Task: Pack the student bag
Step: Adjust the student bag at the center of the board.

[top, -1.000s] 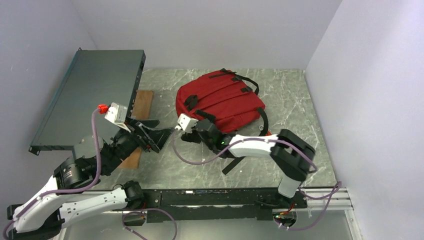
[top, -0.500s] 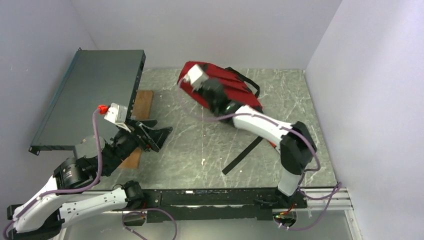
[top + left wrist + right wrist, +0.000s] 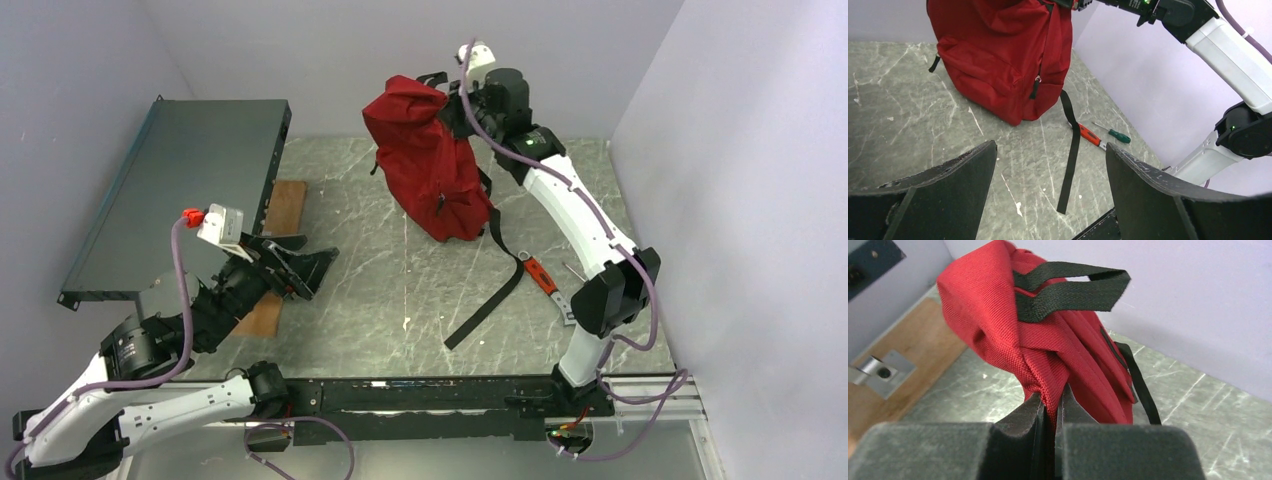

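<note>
Item: student bag (image 3: 430, 170), red, hoisted by its top at the far side of the counter (image 3: 400, 300); its base appears to rest on the surface.
Trailing part: black strap (image 3: 490, 300), lying loose toward the near edge.
Loose stock: orange-handled tool (image 3: 1089, 136) and green-handled screwdriver (image 3: 1115, 134), just beside the strap.
Step in hand, judged: standing the bag up so it can be opened.
Handling advice: hold the pinch firm and leave the base on the counter to prevent swinging; bring the free arm to the zip pull (image 3: 1035, 91); avoid dragging the strap through the tools.
Right gripper (image 3: 1050, 407): jaws closed tight on a fold of red fabric below the black carry loop.
Left gripper (image 3: 1049, 147): jaws spread wide, holding nothing, well apart from the bag.
</note>
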